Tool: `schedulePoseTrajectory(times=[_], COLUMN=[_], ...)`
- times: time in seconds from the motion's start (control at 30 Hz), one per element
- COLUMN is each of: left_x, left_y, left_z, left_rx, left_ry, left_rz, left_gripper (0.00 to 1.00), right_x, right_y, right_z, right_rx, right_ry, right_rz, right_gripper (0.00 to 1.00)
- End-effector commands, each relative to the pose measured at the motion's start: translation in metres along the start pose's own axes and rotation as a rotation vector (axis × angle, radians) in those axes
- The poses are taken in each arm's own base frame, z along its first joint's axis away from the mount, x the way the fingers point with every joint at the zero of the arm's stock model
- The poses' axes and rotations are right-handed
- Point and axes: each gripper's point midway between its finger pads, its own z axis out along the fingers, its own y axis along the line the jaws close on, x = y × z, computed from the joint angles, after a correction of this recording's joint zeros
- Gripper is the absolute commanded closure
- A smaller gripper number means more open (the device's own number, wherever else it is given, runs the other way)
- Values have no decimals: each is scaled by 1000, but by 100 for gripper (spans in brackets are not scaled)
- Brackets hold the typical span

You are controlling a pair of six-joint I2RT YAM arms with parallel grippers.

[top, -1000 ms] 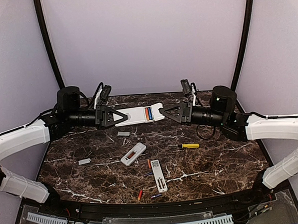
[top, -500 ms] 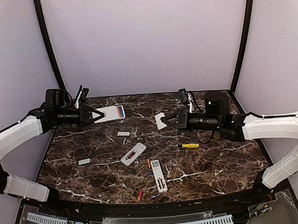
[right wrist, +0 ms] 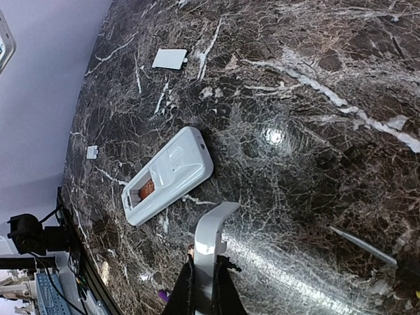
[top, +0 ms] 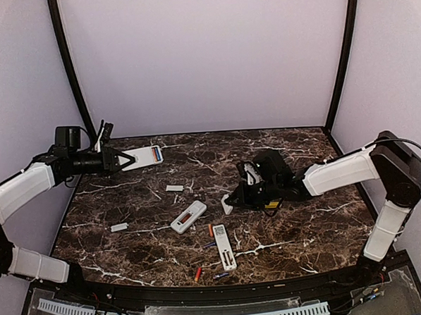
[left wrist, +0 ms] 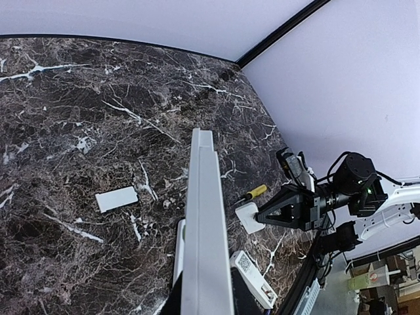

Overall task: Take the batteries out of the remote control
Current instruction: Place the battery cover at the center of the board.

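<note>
A remote (top: 143,157) holding batteries (top: 156,154) is clamped in the left gripper (top: 128,160); the cover (top: 228,204) pinched in the right gripper (top: 236,196) should be released just beneath it.

The dark marble table (top: 320,236) carries scattered parts. Just beside the right gripper (top: 235,197), toward the left arm, lies a short remote (top: 189,216). A long remote (top: 224,247) lies nearer the bases than that gripper, with an orange battery (top: 210,230) and a dark battery (top: 209,243) beside it. A second orange battery (top: 197,274) and a blue battery (top: 220,275) lie by the near edge. A screwdriver (top: 273,205) lies partly hidden under the right gripper. One cover plate (top: 174,188) lies between the two grippers. Another plate (top: 119,227) lies well apart from the left gripper (top: 129,159), toward the bases.
</note>
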Motion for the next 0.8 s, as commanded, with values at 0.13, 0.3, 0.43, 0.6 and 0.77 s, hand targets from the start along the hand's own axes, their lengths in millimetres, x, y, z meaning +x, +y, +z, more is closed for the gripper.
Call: schedulePoseTrajectory(times=[0.13, 0.3, 0.43, 0.6, 0.77], left_x=[-3, -2, -1, 0, -1], left_y=[-15, -14, -12, -11, -11], left_z=[-5, -1, -1, 1, 1], left_rx=[51, 69, 64, 63, 67], left_ry=[-3, 6, 11, 15, 16], left_rz=[42, 24, 23, 18, 18], left_gripper=[100, 100, 100, 100, 100], right_x=[-7, -4, -5, -5, -8], right_y=[-6, -23, -25, -26, -24], right_z=[20, 24, 24, 25, 23], right_rx=[-33, -16, -17, 5, 9], right_ry=[49, 70, 75, 88, 85], right_rz=[24, 66, 65, 46, 29], right_gripper=[100, 100, 94, 86, 77])
